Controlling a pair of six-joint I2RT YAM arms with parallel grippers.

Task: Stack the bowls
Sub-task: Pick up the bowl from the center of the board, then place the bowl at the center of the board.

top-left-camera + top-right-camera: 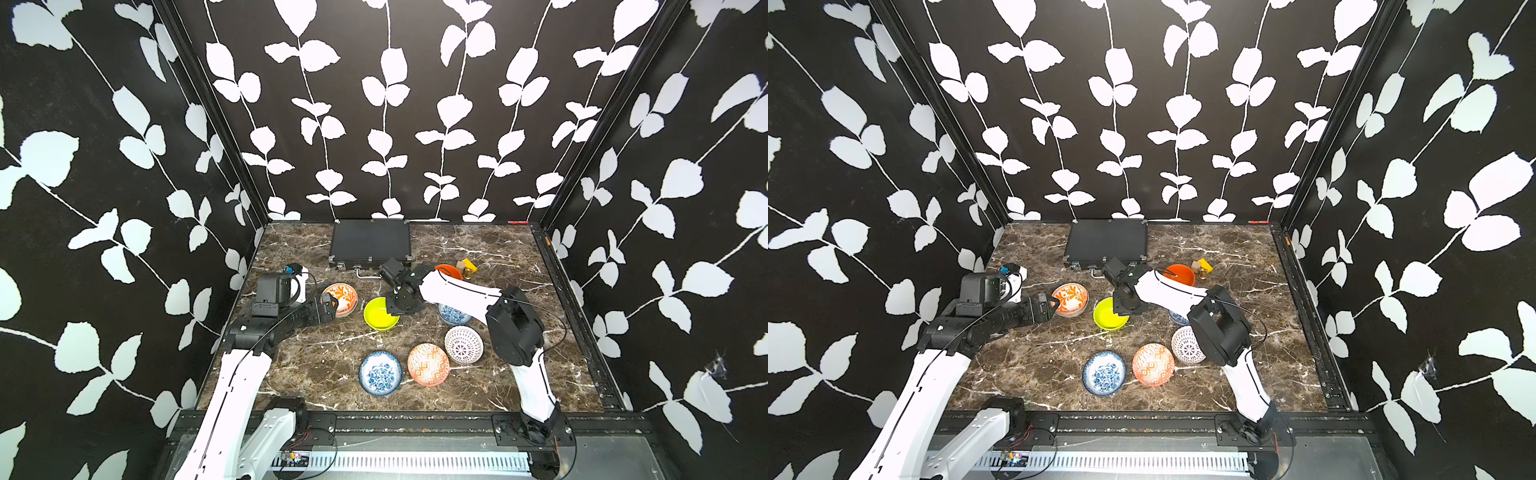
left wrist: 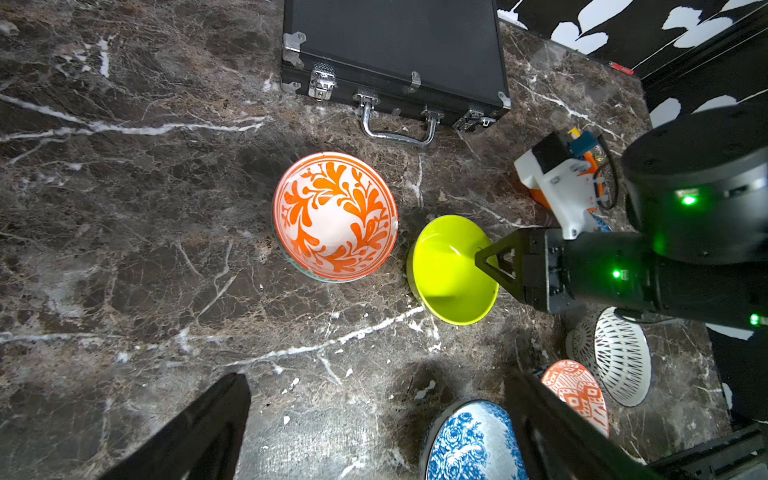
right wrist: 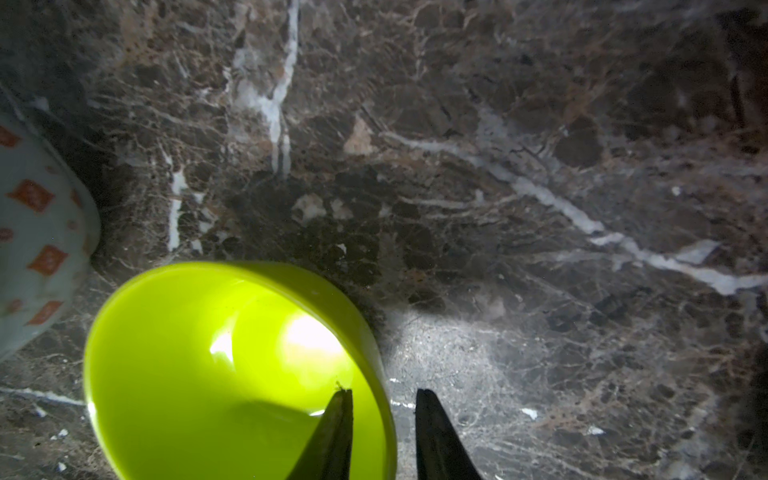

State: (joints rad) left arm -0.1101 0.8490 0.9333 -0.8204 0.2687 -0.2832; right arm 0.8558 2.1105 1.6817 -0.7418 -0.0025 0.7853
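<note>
Yellow bowl (image 1: 380, 314) (image 3: 228, 374): stands mouth up near the middle of the marble table (image 1: 311, 365); it is round, and its axis is upright.

Right gripper (image 3: 382, 392) (image 1: 390, 309): I straddle the yellow bowl's rim on the side toward my right arm. My inner finger (image 3: 336, 424) is inside the bowl and the other is outside.

Right jaws: parted with the bowl wall between them. A sliver of table shows between the outer finger and the wall, so nothing is clamped.

Orange-leaf bowl (image 1: 340, 297) (image 2: 334, 216): sits mouth up just beside the yellow bowl on my left arm's side, not touching it. It is nested in a grey-green bowl (image 2: 316, 277), of which only the rim shows.

Left gripper (image 2: 376, 376) (image 1: 328, 307): spread wide and empty, close to the orange-leaf bowl.

Blue-floral bowl (image 1: 380, 373), orange-geometric bowl (image 1: 428, 364), purple-dotted bowl (image 1: 463, 345): form an arc nearer the front edge, each just beside the next.

Second blue-floral bowl (image 1: 453, 314): partly hidden under my right arm.

Plain orange bowl (image 1: 449, 271): sits behind my right wrist, near a yellow block (image 1: 468, 264) and a tan block (image 1: 460, 266).

Black case (image 1: 370, 243): lies flat and closed at the back wall, with its handle toward the bowls.
</note>
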